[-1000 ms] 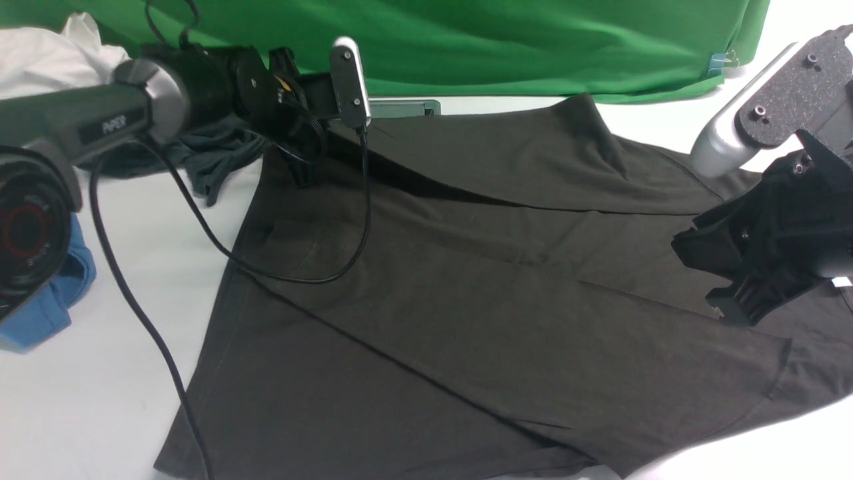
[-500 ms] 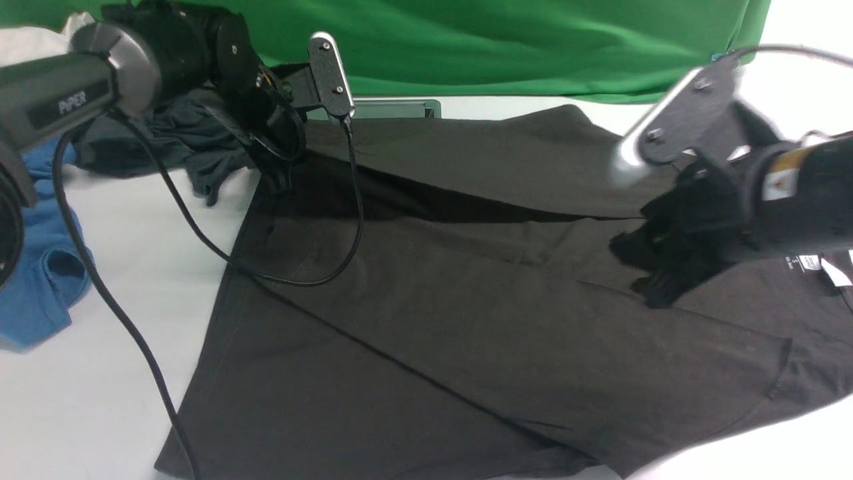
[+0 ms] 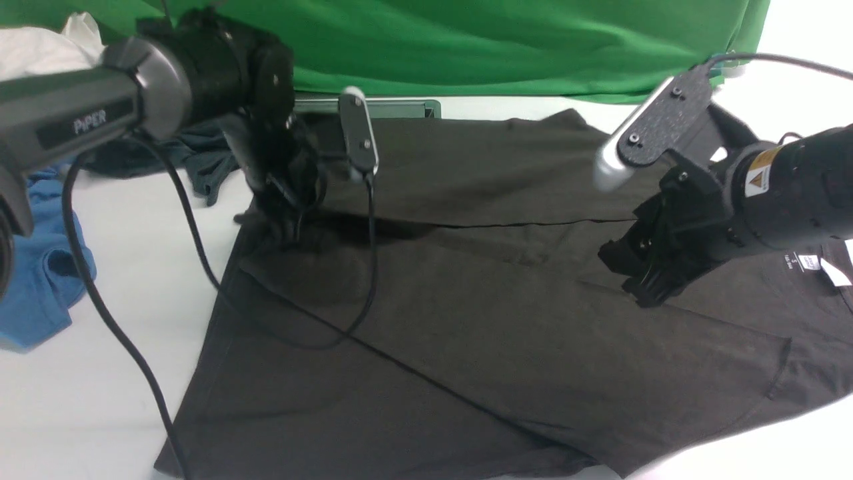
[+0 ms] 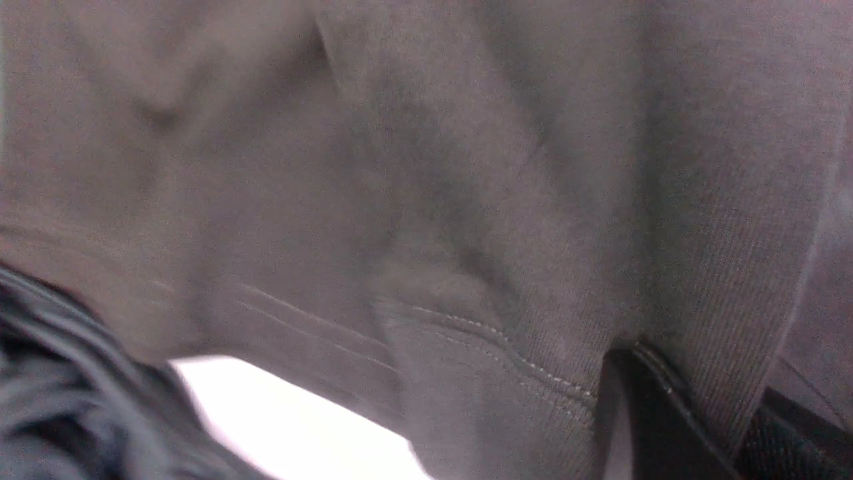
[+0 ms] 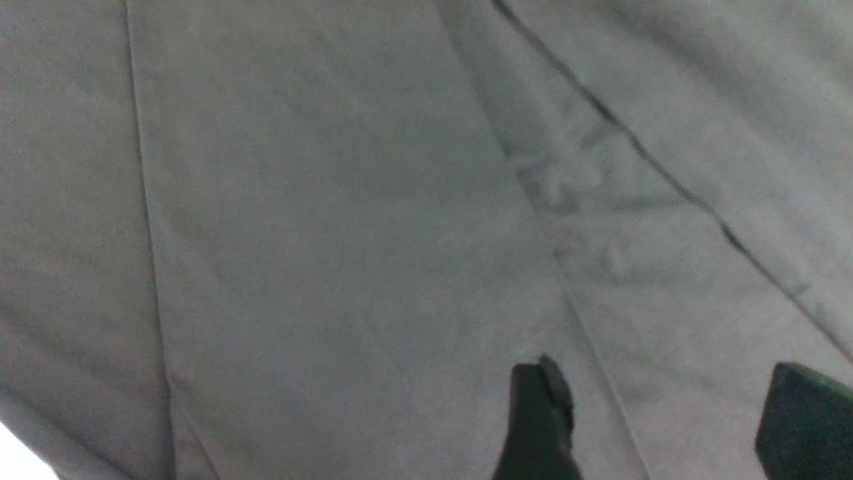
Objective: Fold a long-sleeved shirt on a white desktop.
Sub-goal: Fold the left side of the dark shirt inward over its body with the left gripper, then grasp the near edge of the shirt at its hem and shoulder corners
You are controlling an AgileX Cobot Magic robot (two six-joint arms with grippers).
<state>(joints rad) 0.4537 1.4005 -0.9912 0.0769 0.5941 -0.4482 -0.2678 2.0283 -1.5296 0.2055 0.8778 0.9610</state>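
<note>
The long-sleeved shirt [image 3: 466,347] is spread across the white table [image 3: 80,400] before the green backdrop [image 3: 500,47]. Its bunched corner toward the backdrop is pinched in the closed left pincer [image 3: 283,223]. The right pincer [image 3: 643,283] is held open over the shirt.

Green backdrop [image 3: 500,47], blue garment [image 3: 40,280], grey-teal garment [image 3: 206,170], white cloth [image 3: 40,50].

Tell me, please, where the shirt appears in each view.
Front: shirt covers the desk from well left of centre to right edge.
Left wrist: shirt fills most of the picture, hem in the left tool.
Right wrist: shirt fills almost everything.
Shared: white desk, a patch in the left wrist view, a sliver in the right.
</note>
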